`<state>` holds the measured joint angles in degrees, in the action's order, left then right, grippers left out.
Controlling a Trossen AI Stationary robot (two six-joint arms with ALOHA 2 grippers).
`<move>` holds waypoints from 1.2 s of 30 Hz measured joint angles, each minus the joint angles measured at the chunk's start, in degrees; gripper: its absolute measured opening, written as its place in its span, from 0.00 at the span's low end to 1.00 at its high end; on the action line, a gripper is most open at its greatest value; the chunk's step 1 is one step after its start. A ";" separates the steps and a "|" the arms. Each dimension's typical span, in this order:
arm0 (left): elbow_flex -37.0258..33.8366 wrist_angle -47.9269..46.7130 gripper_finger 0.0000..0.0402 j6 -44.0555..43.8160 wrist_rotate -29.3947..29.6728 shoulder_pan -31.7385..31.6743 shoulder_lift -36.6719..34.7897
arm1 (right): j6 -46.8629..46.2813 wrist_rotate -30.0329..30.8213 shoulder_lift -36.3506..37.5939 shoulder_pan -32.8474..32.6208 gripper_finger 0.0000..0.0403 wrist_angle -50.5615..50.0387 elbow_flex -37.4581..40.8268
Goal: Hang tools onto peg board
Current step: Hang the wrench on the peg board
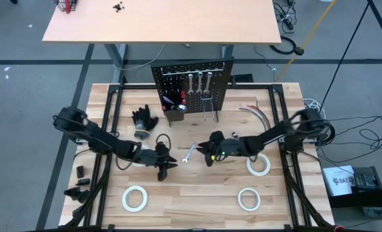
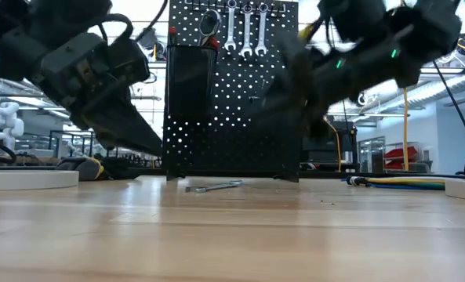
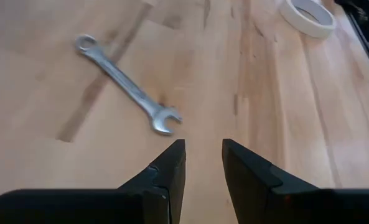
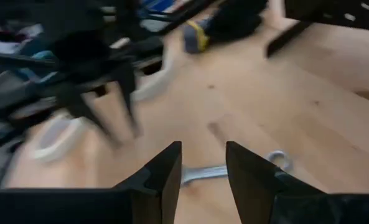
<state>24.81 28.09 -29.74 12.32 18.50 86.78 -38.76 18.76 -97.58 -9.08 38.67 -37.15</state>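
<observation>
Both grippers sit parted and empty around the loose wrench (image 1: 189, 153), which lies flat on the table (image 1: 197, 206) in front of the peg board (image 1: 194, 87). Left gripper (image 1: 171, 165) hovers just beside it on one side, right gripper (image 1: 207, 157) on the other. Three more wrenches (image 1: 199, 82) hang on the board.

- Left arm stretched in from the left edge, elbow bent, left gripper (image 1: 167, 165) low near mid-table, fingers (image 3: 172, 168) parted with a narrow gap, holding nothing.
- Right arm reaching in from the right, right gripper (image 1: 207, 156) angled down, facing the left one, fingers (image 4: 165, 171) slightly apart, empty too.
</observation>
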 joint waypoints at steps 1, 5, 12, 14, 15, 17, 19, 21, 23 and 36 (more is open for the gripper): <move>0.22 1.38 0.27 0.00 -0.49 0.00 1.31 | -0.15 0.99 -2.12 0.32 0.29 1.63 -0.21; 0.80 4.71 0.26 -0.76 -2.14 -0.07 3.94 | -2.86 2.20 -7.79 2.05 0.19 3.58 -0.70; 0.80 4.55 0.26 -1.51 -2.25 -0.04 3.98 | -4.06 0.82 -11.76 3.67 0.02 5.62 -0.74; 0.80 4.53 0.26 -1.51 -2.26 -0.04 3.98 | -3.87 -0.26 -12.27 4.11 0.01 6.43 -0.74; 0.80 4.54 0.26 -1.58 -2.26 -0.04 3.98 | -3.65 -0.47 -12.37 4.28 0.01 6.74 -0.74; 0.80 4.49 0.26 -2.55 -2.26 -0.04 3.98 | -3.62 -0.54 -12.38 4.82 0.01 6.79 -0.74; 0.80 4.50 0.26 -2.99 -2.28 -0.04 3.98 | -3.63 -0.69 -12.38 5.52 0.00 6.76 -0.74; 0.80 4.56 0.26 -2.99 -2.28 -0.04 3.98 | -3.51 -0.64 -12.38 6.27 0.00 6.80 -0.74; 0.80 4.53 0.26 -3.00 -2.28 -0.04 3.98 | -3.58 -0.64 -12.38 6.90 0.00 6.77 -0.74; 0.80 6.17 0.26 -2.99 -1.56 -0.04 3.95 | 0.89 -0.13 -12.38 7.50 0.00 7.02 -0.74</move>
<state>25.61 34.26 -32.73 10.76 18.46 90.74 -37.88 18.63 -109.95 -1.58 45.69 -37.89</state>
